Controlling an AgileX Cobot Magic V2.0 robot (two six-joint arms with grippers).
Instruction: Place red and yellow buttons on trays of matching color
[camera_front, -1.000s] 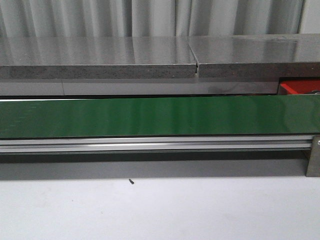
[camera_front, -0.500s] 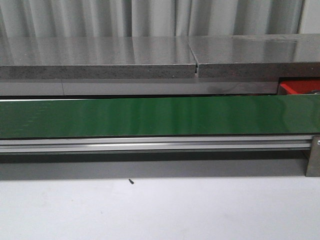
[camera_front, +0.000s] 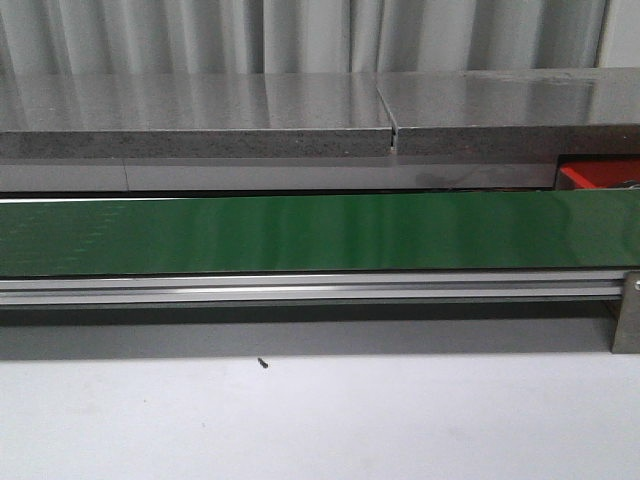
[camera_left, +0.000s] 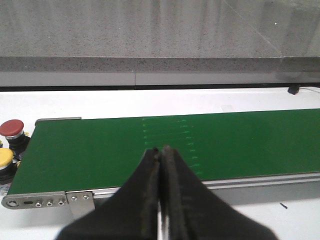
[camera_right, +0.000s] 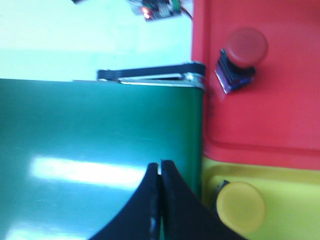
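- In the right wrist view a red button (camera_right: 242, 52) with a round cap on a dark blue-black base sits inside the red tray (camera_right: 280, 110), close to the tray's raised rim
- A yellow button (camera_right: 240, 206) rests in the yellow tray (camera_right: 295, 200), near that tray's corner closest to the belt
- The red tray and yellow tray lie side by side, their rims touching or nearly so, both just past the end of the green belt (camera_right: 100, 135)
- In the front view only a small piece of the red tray (camera_front: 598, 174) shows at the right edge, behind the green belt (camera_front: 300, 233) and under the grey stone ledge (camera_front: 300, 115)
- In the left wrist view a second red button (camera_left: 12, 129) and a second yellow button (camera_left: 5, 157) stand upright just beside the other end of the belt (camera_left: 165, 145), off its surface, on the white table (camera_left: 150, 100)
- The right gripper (camera_right: 159, 167) hangs over the belt near its end by the trays, its black fingers pressed together with nothing between them
- The left gripper (camera_left: 161, 152) is held up and back from the belt, fingers likewise closed tight and holding nothing
- A metal end roller (camera_right: 150, 76) caps the belt beside the red tray, and a small circuit board with a lit red light (camera_right: 155, 9) lies on the pale surface beyond it
- An aluminium rail (camera_front: 300, 290) runs along the belt's near side in the front view, and a tiny dark screw (camera_front: 263, 363) lies on the white table (camera_front: 320, 420) in front of it
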